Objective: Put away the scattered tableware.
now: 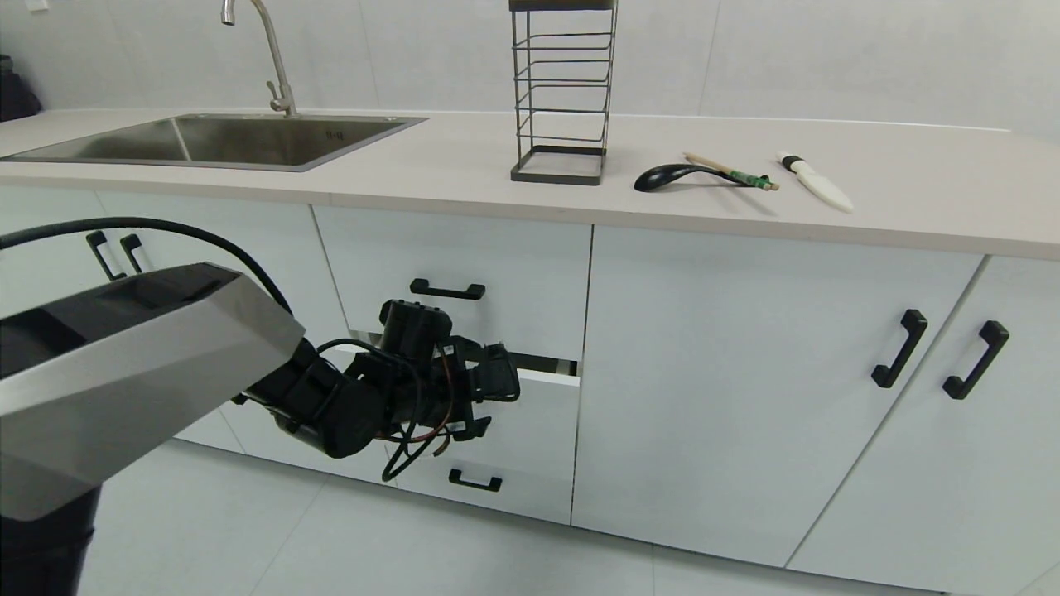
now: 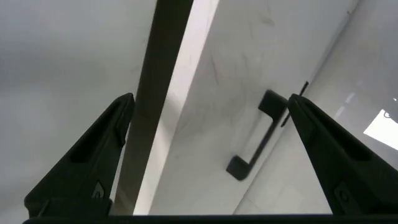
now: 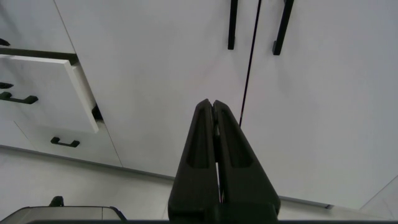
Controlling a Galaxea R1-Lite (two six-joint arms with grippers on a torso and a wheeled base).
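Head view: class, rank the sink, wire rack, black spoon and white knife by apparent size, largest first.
1. sink
2. wire rack
3. black spoon
4. white knife, close to the spoon in size, so the last two places are unsure.

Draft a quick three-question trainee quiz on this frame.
1. True or false: the middle drawer is fully closed.
2. Where does the black spoon lie relative to the wire rack? A) inside it B) to the robot's left of it C) to the robot's right of it
3. Fill in: the left tool is open; the right tool is ____.
Key: 1 false, the middle drawer stands ajar. 2 C. 3 shut.
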